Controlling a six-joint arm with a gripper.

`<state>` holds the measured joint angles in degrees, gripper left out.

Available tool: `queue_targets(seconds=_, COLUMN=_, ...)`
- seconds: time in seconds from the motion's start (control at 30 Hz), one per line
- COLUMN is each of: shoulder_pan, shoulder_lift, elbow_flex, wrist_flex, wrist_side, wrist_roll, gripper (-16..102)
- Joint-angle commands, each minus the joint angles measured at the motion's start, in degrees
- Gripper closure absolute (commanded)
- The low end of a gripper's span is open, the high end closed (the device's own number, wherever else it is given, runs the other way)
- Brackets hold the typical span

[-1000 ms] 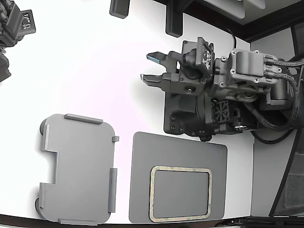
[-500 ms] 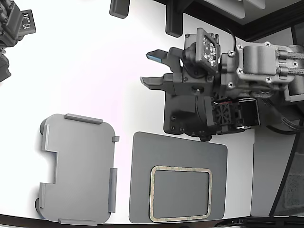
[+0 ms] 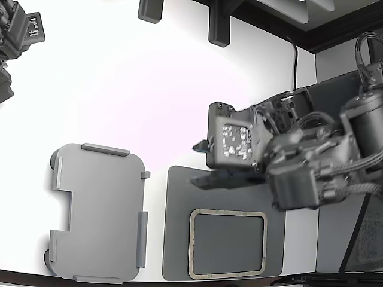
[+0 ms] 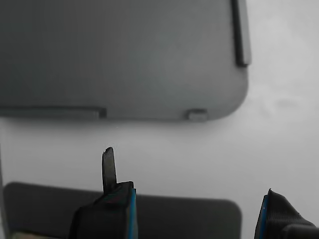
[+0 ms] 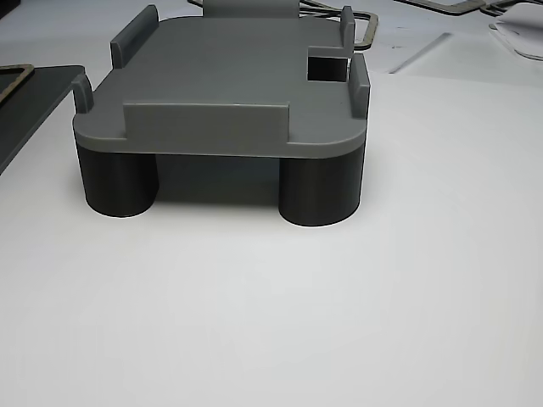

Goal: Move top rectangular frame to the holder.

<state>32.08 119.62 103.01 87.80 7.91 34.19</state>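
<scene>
The top rectangular frame, a thin tan outline with a hollow centre, lies flat on a dark grey pad at the bottom of the exterior view. A corner of the frame also shows in the other view. The light grey holder stands to the pad's left in the exterior view, on dark round legs. My gripper hangs open over the pad's far edge, above the frame in the picture, with nothing between its fingers. The wrist view looks past them to the holder.
The arm's dark base block sits just behind the pad. A second arm stands at the exterior view's top left. Two dark posts rise at the table's back edge. Another tan frame lies behind the holder.
The arm has swung down in the exterior view. The gripper has gone from above the white table to the pad's far edge, closer to the frame. It is still open.
</scene>
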Motion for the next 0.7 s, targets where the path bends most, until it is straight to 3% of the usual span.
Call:
queue_targets(seconds=0.0, shoulder_pan=5.45, shoulder_lift=0.44, elbow_flex=0.00, wrist_flex=0.53, wrist_side=-1.23, wrist_roll=6.06, gripper=-14)
queue_targets(seconds=0.2, shoulder_pan=19.60, shoulder_lift=-4.31, elbow_flex=-0.35, wrist_flex=4.31, wrist_side=2.20, wrist_roll=20.83, gripper=-14)
queue_targets(seconds=0.67, shoulder_pan=36.74, shoulder_lift=-12.04, elbow_flex=5.01, wrist_flex=0.79, wrist_side=3.08, wrist_roll=38.50, gripper=-14)
